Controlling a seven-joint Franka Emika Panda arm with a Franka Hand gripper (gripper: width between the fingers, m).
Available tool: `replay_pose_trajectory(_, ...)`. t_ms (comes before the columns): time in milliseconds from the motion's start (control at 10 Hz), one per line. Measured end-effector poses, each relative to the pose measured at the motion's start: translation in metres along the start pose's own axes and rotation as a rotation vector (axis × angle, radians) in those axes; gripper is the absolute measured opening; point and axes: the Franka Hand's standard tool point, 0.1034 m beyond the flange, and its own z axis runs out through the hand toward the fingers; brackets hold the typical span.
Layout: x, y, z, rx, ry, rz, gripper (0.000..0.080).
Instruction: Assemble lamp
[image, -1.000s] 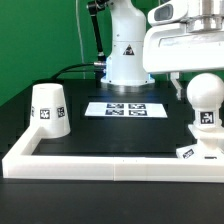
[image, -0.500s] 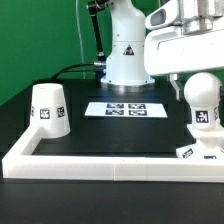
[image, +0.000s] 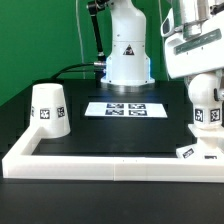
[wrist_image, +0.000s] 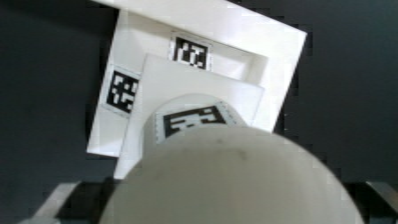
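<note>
Black tabletop (image: 90, 135), green wall (image: 40, 40) behind. The gripper (image: 202, 84) fingers (wrist_image: 75, 202) clamp the white round-headed plastic bulb (image: 207, 103), held over the stepped square white base (wrist_image: 249, 75).

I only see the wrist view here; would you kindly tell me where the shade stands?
Observer: The shade stands upright, wide end down, at the exterior view's left, far from the base.
Operator: Thank you. What lies between them?
Observer: The marker board, flat on the table, further back.
Operator: How high is the bulb?
Observer: The hand holds the bulb upright, close above the base; I cannot tell contact.
</note>
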Motion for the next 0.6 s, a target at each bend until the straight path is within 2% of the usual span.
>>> replay_pose_trajectory(300, -0.0015, 0.0023, 0.0015, -0.019, -0.033, 0.289, 0.058)
replay_pose_trajectory(600, 0.004, 0.0018, 0.0023, -0.016, -0.042, 0.392, 0.058)
